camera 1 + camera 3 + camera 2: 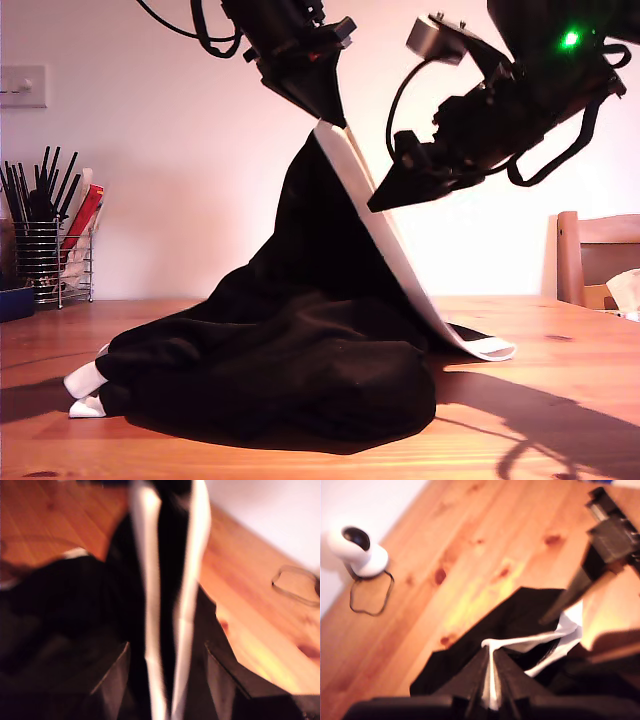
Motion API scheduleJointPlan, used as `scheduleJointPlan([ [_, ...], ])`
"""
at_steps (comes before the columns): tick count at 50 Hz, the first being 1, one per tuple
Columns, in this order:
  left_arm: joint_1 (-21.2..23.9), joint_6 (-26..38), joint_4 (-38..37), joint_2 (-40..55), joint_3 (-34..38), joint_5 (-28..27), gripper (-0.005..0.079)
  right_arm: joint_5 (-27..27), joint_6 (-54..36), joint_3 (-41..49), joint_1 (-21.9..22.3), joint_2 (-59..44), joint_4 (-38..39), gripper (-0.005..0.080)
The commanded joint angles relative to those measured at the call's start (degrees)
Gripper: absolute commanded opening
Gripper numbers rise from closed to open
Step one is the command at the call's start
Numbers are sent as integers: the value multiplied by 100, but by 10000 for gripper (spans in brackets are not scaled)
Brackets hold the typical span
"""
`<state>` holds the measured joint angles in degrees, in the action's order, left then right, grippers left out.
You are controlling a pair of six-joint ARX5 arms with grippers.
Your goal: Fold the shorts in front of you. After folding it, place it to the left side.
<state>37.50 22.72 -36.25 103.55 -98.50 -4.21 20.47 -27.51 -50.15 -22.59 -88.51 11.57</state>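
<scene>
Exterior view: my first gripper [330,112] is clamped on the shorts' [300,340] white band, lifting it; my second gripper [385,200] straddles the band, jaws apart. No fold is finished, placement remains.

Black shorts [290,340] — white-banded — hang peaked above table.
</scene>
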Motion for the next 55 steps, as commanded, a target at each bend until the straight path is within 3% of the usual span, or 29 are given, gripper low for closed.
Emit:
scheduleJointPlan([
  [1,17,26,9,57,-118,-13,-24,0,-101,-98,-26,-9,103,424],
  [43,168,24,-184,-647,-140,-203,-24,55,-96,-208,-24,-560,273,414],
  [47,168,24,-214,-684,-140,-208,-24,57,-103,-247,-28,-562,278,301],
  [52,168,24,-299,-684,-140,-205,-24,37,-105,-348,-28,-562,267,-21],
  [55,164,24,-420,-684,-140,-205,-24,-9,-118,-437,-22,-562,258,-14],
])
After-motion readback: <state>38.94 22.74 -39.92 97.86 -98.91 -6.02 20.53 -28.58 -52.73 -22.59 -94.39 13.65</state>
